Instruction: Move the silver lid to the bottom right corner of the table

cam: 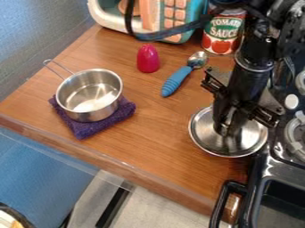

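Silver lid (pixel 233 144) noted at right of surface (pixel 158 142), beside the stove (pixel 275 165). Gripper (pixel 225 128) positioned directly over lid's centre, obscuring it and the far rim; whether clenched or released cannot be determined.

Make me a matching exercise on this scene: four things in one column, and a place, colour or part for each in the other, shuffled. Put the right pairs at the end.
Things
1. Silver lid
2. Metal pot
3. Spoon
4. Egg-shaped object

Places, colours, parts
A. Bright pink all over
B. Below the claw
C. Has a ridged blue handle
D. Sits on a purple cloth

Right pairs: 1-B, 2-D, 3-C, 4-A
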### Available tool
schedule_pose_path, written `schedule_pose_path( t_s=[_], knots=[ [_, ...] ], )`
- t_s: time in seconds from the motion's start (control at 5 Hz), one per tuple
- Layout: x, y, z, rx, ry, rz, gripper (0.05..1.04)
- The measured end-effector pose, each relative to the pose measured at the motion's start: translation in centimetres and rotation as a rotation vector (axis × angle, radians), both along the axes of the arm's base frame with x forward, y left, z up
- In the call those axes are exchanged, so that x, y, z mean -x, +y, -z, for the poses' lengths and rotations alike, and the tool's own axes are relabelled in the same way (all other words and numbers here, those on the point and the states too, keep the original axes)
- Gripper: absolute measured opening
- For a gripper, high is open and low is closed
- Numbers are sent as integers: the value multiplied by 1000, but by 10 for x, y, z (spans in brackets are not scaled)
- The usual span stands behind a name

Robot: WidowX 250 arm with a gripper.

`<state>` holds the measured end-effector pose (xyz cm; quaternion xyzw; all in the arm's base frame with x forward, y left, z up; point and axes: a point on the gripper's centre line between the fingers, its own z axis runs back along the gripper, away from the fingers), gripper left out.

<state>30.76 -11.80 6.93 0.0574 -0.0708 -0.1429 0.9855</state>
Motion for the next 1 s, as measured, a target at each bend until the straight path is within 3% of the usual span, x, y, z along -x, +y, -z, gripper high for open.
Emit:
schedule_pose_path(
  t_s=[0.2,0.4,0.6,0.8,1.0],
  knots=[
    [15,15,16,-66,39,-13,252],
    [28,44,17,-89,43,-72,193],
    [32,69,12,-96,44,-130,139],
    [35,69,16,-77,48,-119,117],
    [36,68,17,-44,58,-113,157]
  ],
)
